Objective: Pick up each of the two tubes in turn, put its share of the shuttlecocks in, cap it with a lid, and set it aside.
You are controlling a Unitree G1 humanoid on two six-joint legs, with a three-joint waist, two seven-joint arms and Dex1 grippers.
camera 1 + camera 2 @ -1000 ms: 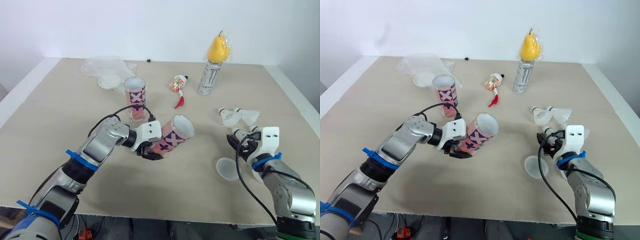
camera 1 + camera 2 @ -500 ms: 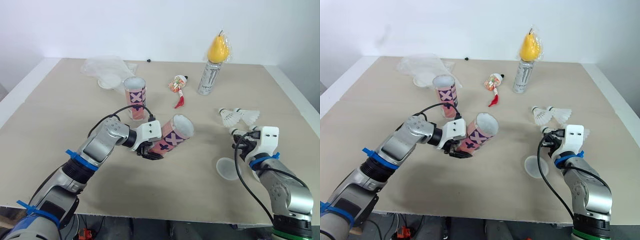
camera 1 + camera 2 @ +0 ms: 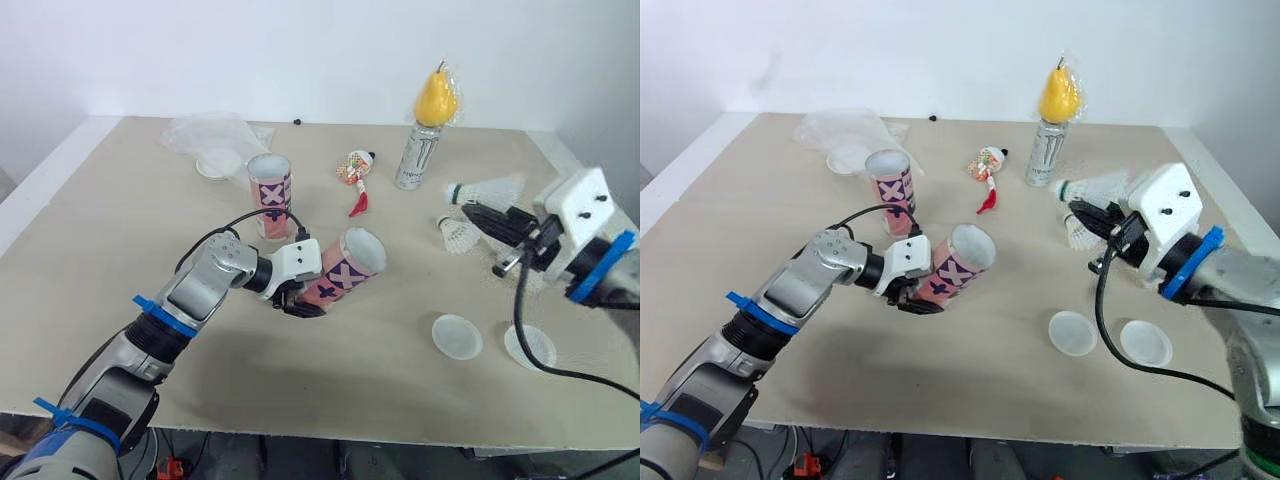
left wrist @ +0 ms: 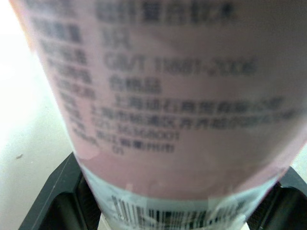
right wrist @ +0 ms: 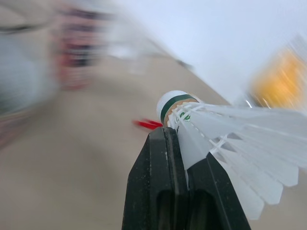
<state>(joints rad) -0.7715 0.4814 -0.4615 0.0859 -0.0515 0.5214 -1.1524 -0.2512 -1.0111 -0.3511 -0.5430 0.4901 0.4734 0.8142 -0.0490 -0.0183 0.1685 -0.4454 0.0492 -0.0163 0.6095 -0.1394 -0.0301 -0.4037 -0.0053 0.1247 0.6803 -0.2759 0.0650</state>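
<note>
"While the left gripper is clamped around the lower end of the tilted tube, which way does the mouth face?"

"Toward two o'clock, open and raised. The second tube stands upright at its ten o'clock, apart from it."

"And the right gripper?"

"Up over the table's three o'clock side, its fingers pinched together on a shuttlecock, with the cork pointing to nine o'clock. Another shuttlecock lies on the table near the held one, at its seven o'clock."

"Lids?"

"One lid and a second lid lie side by side at the table's four o'clock. A third lid sits by the plastic bag at eleven."
</note>
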